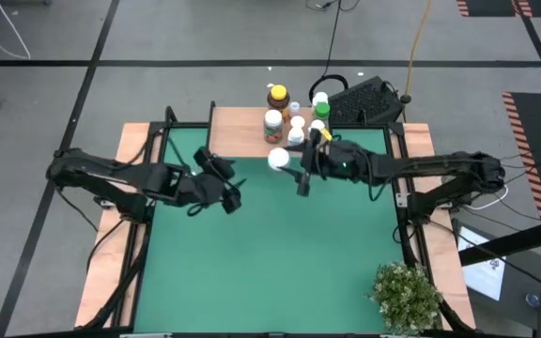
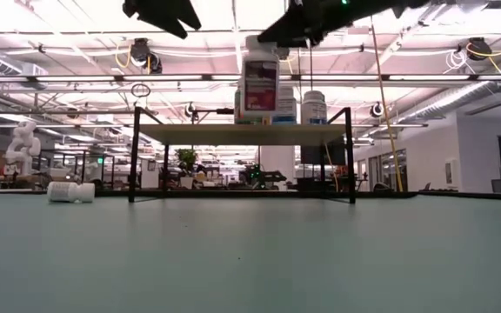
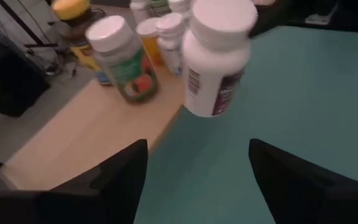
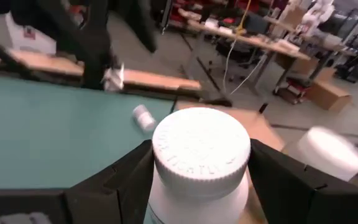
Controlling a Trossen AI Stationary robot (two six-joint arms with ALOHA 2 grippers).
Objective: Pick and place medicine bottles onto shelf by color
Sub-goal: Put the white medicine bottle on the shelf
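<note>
My right gripper [image 1: 289, 161] is shut on a white medicine bottle [image 1: 278, 158] with a white cap and a dark label. The bottle hangs in the air at the shelf's near edge [image 1: 252, 150]. The light-wood shelf board [image 2: 242, 130] stands on thin black legs. On it are an amber bottle with a yellow cap [image 1: 277, 96], a green-capped bottle [image 1: 321, 113] and several white ones [image 1: 272, 122]. One more white bottle [image 2: 72, 191] lies on its side on the green mat. My left gripper [image 3: 194, 180] is open and hovers left of the held bottle [image 3: 216, 62]. My right gripper pinches the white bottle between its two fingers [image 4: 123, 180], one on each side just below the cap [image 4: 201, 152]. The fingers come from the table's right side. The bottle is lifted clear of the table and stands about upright, level with the shelf top [image 2: 259, 78].
A leafy potted plant [image 1: 405, 293] stands at the table's near right corner. A dark mesh object and cables lie behind the shelf. The green mat [image 1: 270, 263] is bare across its middle and near side. The wooden table rim [image 1: 111, 235] frames the mat.
</note>
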